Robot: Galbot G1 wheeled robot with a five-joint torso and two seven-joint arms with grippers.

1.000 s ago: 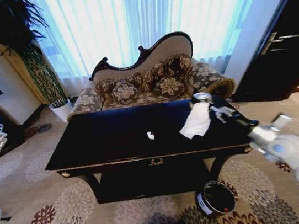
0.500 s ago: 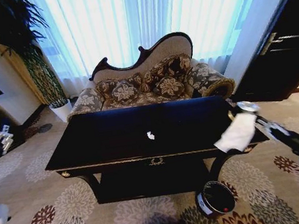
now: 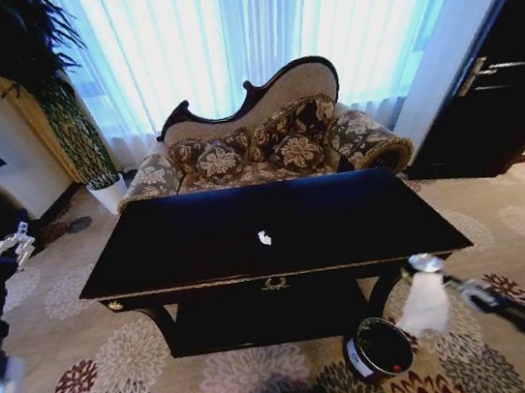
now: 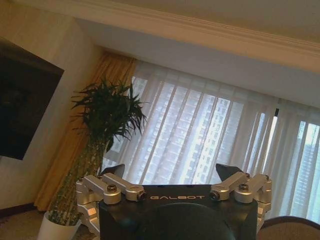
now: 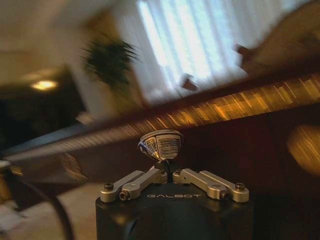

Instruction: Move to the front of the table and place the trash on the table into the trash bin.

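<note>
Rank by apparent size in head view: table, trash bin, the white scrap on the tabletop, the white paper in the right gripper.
1. table
2. trash bin
3. white paper held in the right gripper, nearer the camera, so it may look oversized
4. white scrap on the tabletop

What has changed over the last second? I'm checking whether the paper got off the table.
The right gripper, shut on the white paper scrap, swung from above the glossy near-black table past its right edge and down, now hanging beside the round dark trash bin. The left gripper drifted slightly inward. A small white paper scrap stayed mid-table; the bin didn't move.
</note>
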